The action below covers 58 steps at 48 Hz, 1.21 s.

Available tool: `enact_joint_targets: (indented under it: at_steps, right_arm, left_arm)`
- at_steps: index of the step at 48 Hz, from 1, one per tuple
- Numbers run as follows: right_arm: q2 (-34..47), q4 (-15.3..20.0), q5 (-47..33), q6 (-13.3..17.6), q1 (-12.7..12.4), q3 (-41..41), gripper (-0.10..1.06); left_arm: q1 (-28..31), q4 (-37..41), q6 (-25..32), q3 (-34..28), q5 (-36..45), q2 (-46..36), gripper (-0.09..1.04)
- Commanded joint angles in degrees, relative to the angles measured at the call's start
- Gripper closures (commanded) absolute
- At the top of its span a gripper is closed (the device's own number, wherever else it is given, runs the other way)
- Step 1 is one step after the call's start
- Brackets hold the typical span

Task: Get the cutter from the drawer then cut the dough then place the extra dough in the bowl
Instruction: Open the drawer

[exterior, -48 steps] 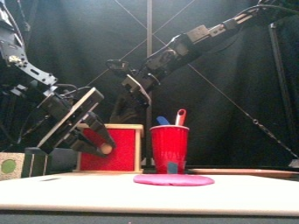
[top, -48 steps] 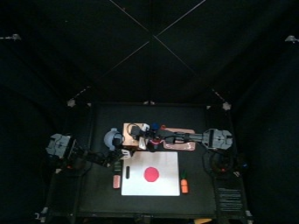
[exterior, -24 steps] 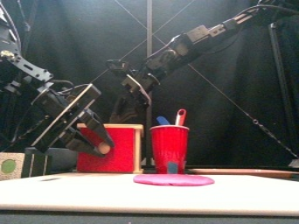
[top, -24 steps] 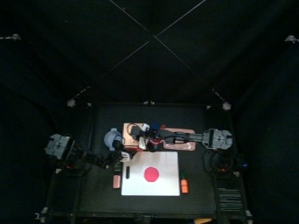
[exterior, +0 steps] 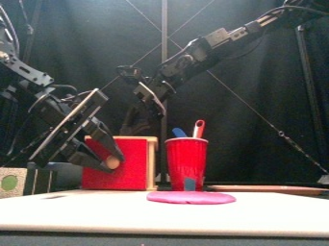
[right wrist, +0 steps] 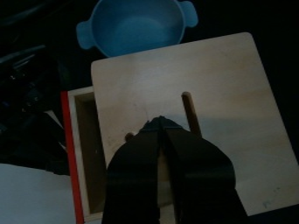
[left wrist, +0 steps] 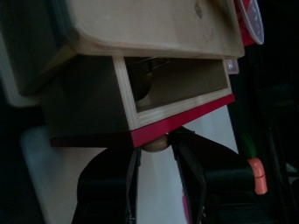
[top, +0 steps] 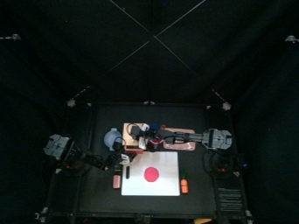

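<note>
The pale wooden box (left wrist: 152, 31) stands behind the white board (top: 152, 173), its drawer slid out. My left gripper (left wrist: 156, 150) is shut on the knob of the red drawer front (exterior: 118, 163), seen low at the left in the front view. My right gripper (right wrist: 159, 124) is shut, with its tips on the box top (right wrist: 198, 96). The drawer's inside (left wrist: 176, 83) is dim and I cannot make out the cutter. A flat red dough disc (top: 151, 172) lies on the board and shows pink in the front view (exterior: 190, 197). The blue-grey bowl (right wrist: 135, 26) sits beside the box.
A red cup (exterior: 187, 163) with a blue and a red toy knife stands just right of the drawer front, behind the dough. A small pink toy and an orange one (top: 115, 181) (top: 184, 185) lie on either side of the board.
My left gripper has drawn back a little toward the left, and the red drawer front has come out slightly with it. The right gripper has stayed on the box top.
</note>
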Motion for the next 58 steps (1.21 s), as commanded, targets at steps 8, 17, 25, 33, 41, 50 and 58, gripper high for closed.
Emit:
enact_joint_targets:
  at_steps: [8, 17, 25, 33, 41, 50, 58]
  right_arm:
    - [0.8, 0.1, 0.9, 0.1, -0.1, 0.2, 0.94]
    - [0.8, 0.1, 0.9, 0.1, -0.1, 0.3, 0.94]
    - [0.9, 0.1, 0.9, 0.1, -0.1, 0.3, 0.94]
    - [0.9, 0.2, 0.9, 0.1, -0.1, 0.4, 0.94]
    - [0.9, 0.1, 0.9, 0.1, -0.1, 0.3, 0.94]
    - [1.1, 0.1, 0.9, 0.1, -0.1, 0.2, 0.94]
    - [1.1, 0.1, 0.9, 0.1, -0.1, 0.3, 0.94]
  left_arm:
    - [-2.5, -0.3, 0.1, -0.1, 1.1, -0.2, 0.45]
    - [-3.2, -0.4, 0.1, -0.7, 1.1, -0.2, 0.45]
    - [-3.8, -0.5, 0.1, -1.1, 1.1, 0.1, 0.45]
    - [-4.5, -1.3, 0.1, -1.0, 1.1, 0.0, 0.45]
    - [-5.1, -2.1, 0.1, -0.8, 1.1, 0.1, 0.45]
    - [-5.4, -2.5, 0.1, -1.0, 1.1, 0.4, 0.45]
    - [-5.5, -2.5, 0.1, -1.4, 1.1, 0.4, 0.45]
